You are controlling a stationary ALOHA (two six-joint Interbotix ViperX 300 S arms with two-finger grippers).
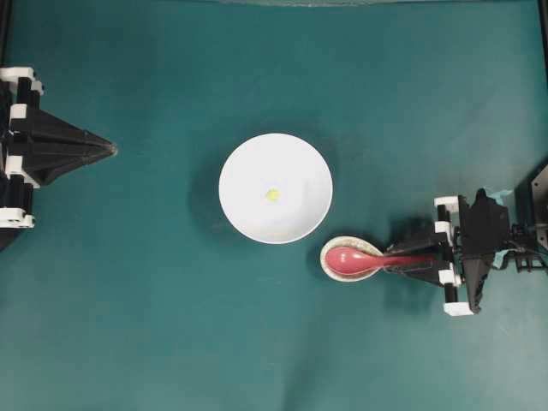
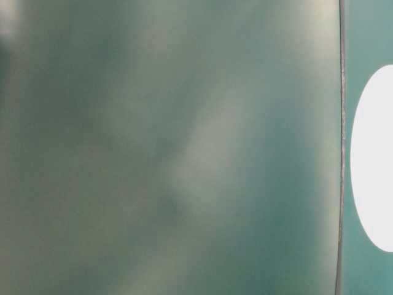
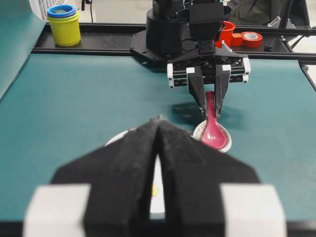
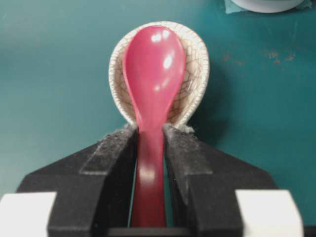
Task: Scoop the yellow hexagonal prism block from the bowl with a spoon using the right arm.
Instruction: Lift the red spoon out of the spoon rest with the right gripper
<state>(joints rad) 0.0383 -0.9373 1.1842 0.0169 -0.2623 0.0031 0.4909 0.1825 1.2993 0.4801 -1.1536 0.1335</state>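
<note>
Now | right gripper [image 4: 149, 148] fingers pressed against spoon [image 4: 153, 79] handle, scoop lying in spoon rest [image 4: 195, 84] | glossy, stiff, likely slippery; grip mid-handle | yellow hexagonal prism block [image 1: 272, 194] in bowl [image 1: 248, 214] | left gripper [image 3: 158, 123] closed, empty.

A dark teal worktop [image 1: 128, 325] carries a white bowl [image 1: 248, 214] near its middle and, just beside it, a small speckled spoon rest [image 1: 336, 270].
</note>
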